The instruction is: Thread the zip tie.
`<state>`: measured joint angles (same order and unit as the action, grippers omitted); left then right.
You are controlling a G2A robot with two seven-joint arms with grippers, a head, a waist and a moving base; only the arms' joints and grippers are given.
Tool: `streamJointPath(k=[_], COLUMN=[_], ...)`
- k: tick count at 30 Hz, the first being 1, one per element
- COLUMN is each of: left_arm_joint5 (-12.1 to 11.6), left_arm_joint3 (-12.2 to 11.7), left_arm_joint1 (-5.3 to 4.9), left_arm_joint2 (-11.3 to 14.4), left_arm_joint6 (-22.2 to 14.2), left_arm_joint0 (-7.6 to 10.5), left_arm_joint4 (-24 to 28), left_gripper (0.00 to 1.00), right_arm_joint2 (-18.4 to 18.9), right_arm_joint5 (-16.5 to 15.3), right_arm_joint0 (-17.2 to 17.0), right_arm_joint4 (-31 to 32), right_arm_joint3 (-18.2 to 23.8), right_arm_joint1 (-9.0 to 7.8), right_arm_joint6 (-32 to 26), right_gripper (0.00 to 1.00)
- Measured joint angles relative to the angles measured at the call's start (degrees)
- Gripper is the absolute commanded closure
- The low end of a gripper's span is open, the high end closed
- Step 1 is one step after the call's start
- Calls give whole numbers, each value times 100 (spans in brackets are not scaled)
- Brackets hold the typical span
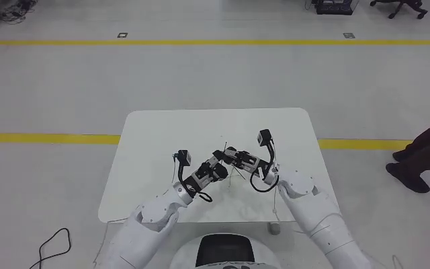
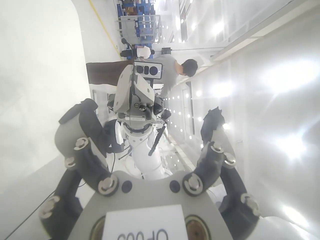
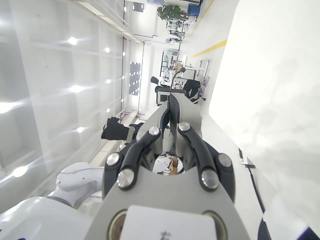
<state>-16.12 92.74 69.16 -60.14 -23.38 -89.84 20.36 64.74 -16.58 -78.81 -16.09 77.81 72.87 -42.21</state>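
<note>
Two tools over the middle of the desk (image 1: 151, 134), well inside its edges.
Pinching the zip tie (image 3: 172, 86) is the right tool (image 3: 171, 100); the left tool (image 2: 150, 112) stands spread beside it.

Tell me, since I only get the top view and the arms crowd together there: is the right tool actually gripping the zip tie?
Observer: Yes. The right wrist view shows the right tool shut on the thin black zip tie, whose end curves out past the tips.
Operator: And the left one?
Observer: The left wrist view shows the left tool open wide, holding nothing.
</note>
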Motion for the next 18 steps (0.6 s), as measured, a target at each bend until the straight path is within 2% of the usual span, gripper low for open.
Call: streamJointPath(k=[5, 8, 9, 10, 11, 12, 13, 18], left_arm_joint5=[10, 21, 14, 8, 3, -4, -9, 19], left_arm_joint3=[0, 12, 14, 14, 13, 7, -2, -52], left_arm_joint1=[1, 4, 3, 1, -1, -2, -3, -1], left_arm_joint2=[-1, 5, 6, 6, 7, 10, 14, 70], left_arm_joint6=[22, 169, 187, 192, 196, 202, 209, 240], left_arm_joint0=[2, 14, 14, 13, 12, 12, 13, 42], left_arm_joint4=[-4, -49, -45, -43, -42, -43, -49, -62], left_gripper=[0, 0, 3, 7, 15, 32, 42, 55], right_arm_joint2=[1, 25, 33, 37, 39, 40, 40, 32], right_arm_joint5=[58, 66, 61, 56, 50, 38, 27, -25], right_arm_joint0=[-45, -91, -103, -110, -116, -123, -128, -143], right_arm_joint4=[119, 134, 135, 138, 144, 151, 153, 145], right_arm_joint3=[80, 145, 159, 167, 174, 182, 186, 192], right_arm_joint1=[-8, -22, -28, -31, -34, -37, -38, -44], right_arm_joint6=[167, 197, 200, 206, 216, 230, 241, 302], right_gripper=[100, 100, 100, 100, 100, 100, 100, 100])
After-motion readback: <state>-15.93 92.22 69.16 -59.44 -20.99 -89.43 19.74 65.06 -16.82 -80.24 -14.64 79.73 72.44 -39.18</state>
